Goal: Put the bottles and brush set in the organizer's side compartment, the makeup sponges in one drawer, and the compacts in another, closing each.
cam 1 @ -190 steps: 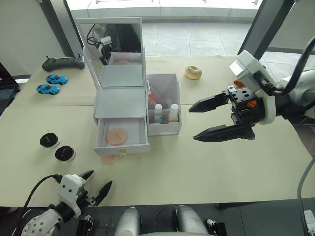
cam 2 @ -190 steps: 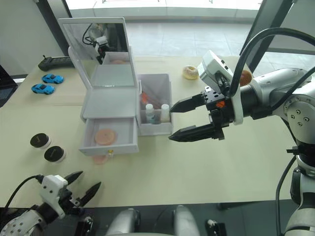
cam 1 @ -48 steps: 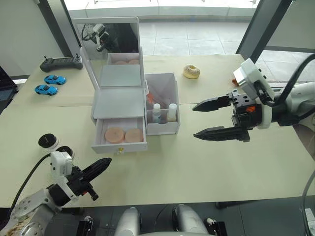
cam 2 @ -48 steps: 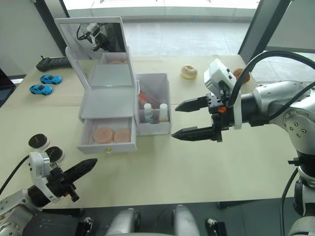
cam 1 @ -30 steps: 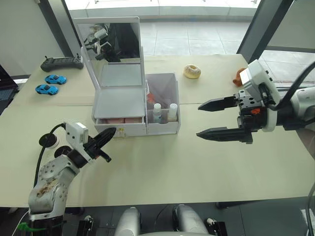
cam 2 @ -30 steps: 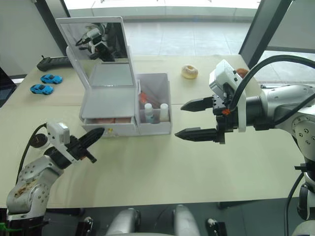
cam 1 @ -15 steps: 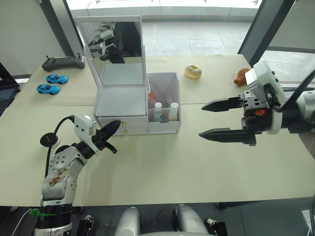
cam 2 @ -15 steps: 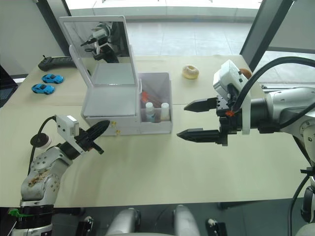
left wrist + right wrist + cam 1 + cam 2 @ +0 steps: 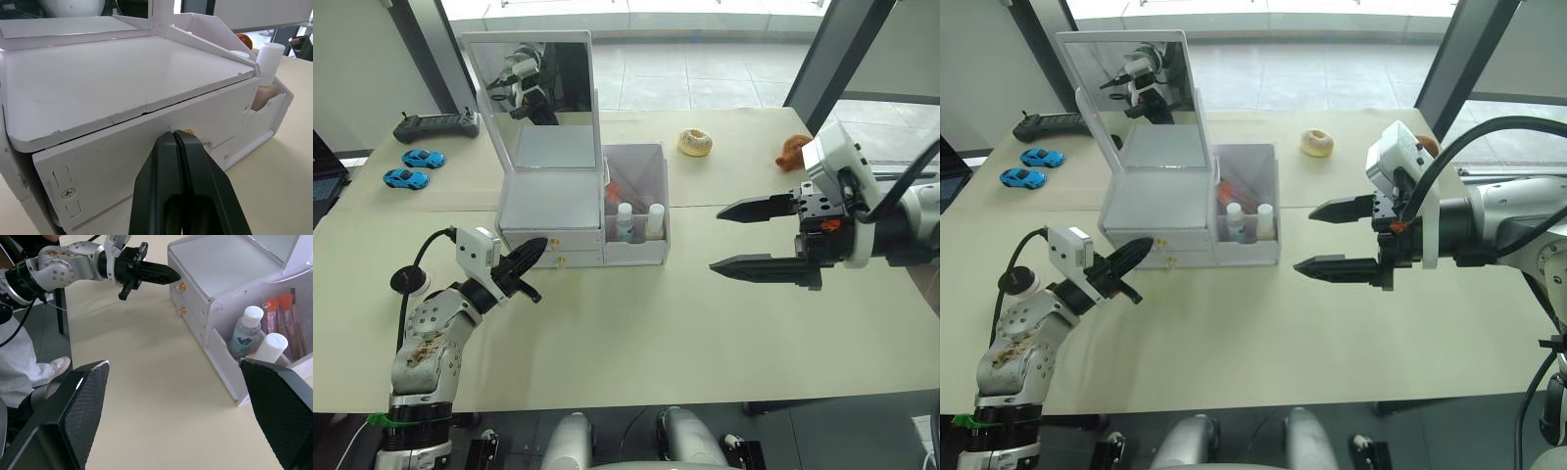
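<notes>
1. White plastic walls of the organizer (image 9: 553,211) are concealing the drawer contents: both drawers are sitting flush with the front, so the makeup sponges cannot be made out.
2. One compact (image 9: 407,280) is lying on the table (image 9: 636,323) behind the left arm, partly covered by it.
3. The side compartment (image 9: 636,250) is holding the bottles: the clear bottle (image 9: 243,333) and the beige bottle (image 9: 270,348) are standing upright side by side at its front. The brush set (image 9: 281,323) is leaning behind them, and its lower part is hidden by the bottles.
4. The left gripper (image 9: 530,253) is reaching forward from the left of the organizer. Its two black fingers (image 9: 182,181) are pressed together, with their tips at the gold knob (image 9: 189,131) of the upper drawer; contact with the knob cannot be confirmed.
5. The right gripper (image 9: 744,236) is hovering above the table, well to the right of the organizer. Its fingers are spread wide apart, holding nothing and pointing toward the organizer.
6. The mirror lid (image 9: 530,73) is standing upright.
</notes>
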